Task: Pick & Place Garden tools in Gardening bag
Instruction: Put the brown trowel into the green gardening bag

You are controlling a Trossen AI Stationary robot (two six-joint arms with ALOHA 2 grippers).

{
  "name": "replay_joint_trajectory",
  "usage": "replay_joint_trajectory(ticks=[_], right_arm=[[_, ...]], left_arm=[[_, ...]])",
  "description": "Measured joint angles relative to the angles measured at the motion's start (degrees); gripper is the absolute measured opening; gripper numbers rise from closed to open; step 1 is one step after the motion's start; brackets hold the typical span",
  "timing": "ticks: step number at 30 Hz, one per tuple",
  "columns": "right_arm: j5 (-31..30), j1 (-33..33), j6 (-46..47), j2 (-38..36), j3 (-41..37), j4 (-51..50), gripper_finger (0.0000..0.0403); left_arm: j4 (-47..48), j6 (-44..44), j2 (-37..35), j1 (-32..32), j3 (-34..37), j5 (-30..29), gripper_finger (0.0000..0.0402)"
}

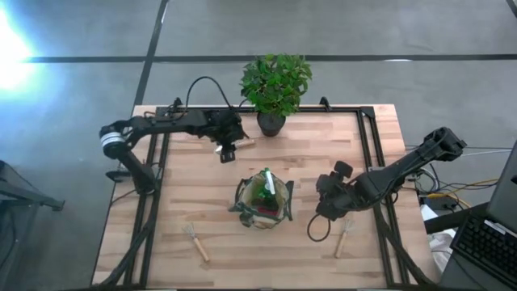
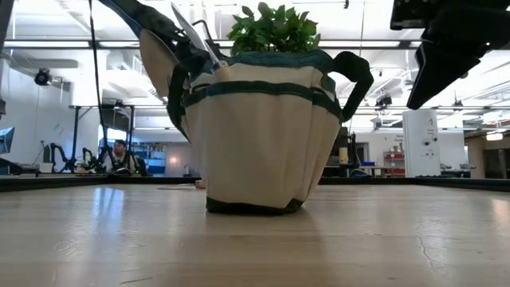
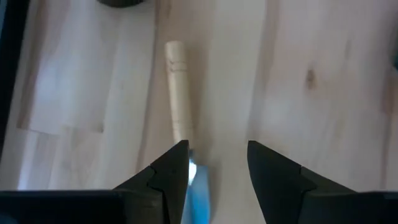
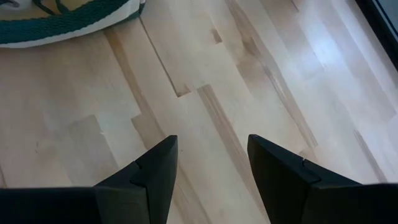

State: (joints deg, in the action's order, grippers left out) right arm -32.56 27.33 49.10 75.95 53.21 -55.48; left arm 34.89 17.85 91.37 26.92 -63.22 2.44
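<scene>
The cream-and-green gardening bag [image 1: 262, 202] stands upright on its base at the table's middle; it also shows in the low view [image 2: 255, 135]. Green and red-and-black things stick out of its mouth, and a silver blade [image 2: 191, 32] rises above the rim. A wooden-handled tool [image 3: 176, 93] lies flat on the table near the plant pot. My left gripper [image 1: 228, 150] is open above it, a finger on either side of the tool's neck [image 3: 194, 174]. My right gripper [image 1: 327, 208] is open and empty over bare wood [image 4: 211, 124], right of the bag. Two more wooden-handled tools [image 1: 196, 241] [image 1: 343, 236] lie near the front edge. My left gripper comes at the tool from above, its fingers lying across the tool. The neck [image 3: 194, 174], where the handle meets the metal head, lies close against one finger [image 3: 177, 165]. I cannot tell whether the finger touches it. The tool lies flat on the table.
A leafy potted plant [image 1: 275, 85] stands at the table's far edge, just beyond the left gripper. A dark cable loop [image 1: 317, 229] hangs from the right gripper's arm. Black frame rails [image 1: 157, 162] [image 1: 373, 145] run along the left and right sides. A person sits in the room behind [image 2: 119, 155].
</scene>
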Motion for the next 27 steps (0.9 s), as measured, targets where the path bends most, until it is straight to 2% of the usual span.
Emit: replay_joint_trajectory(ticks=[11,27], right_arm=[[-0.6,-2.0,-0.8,-3.4,0.0,-0.1,0.0187],[-0.6,-3.8,-2.8,-3.8,0.0,-0.1,0.0187]], left_arm=[[-0.9,0.1,4.7,3.9,-0.3,1.8,0.0165],[-5.6,-1.0,11.3,4.3,-0.2,4.0,0.0165]])
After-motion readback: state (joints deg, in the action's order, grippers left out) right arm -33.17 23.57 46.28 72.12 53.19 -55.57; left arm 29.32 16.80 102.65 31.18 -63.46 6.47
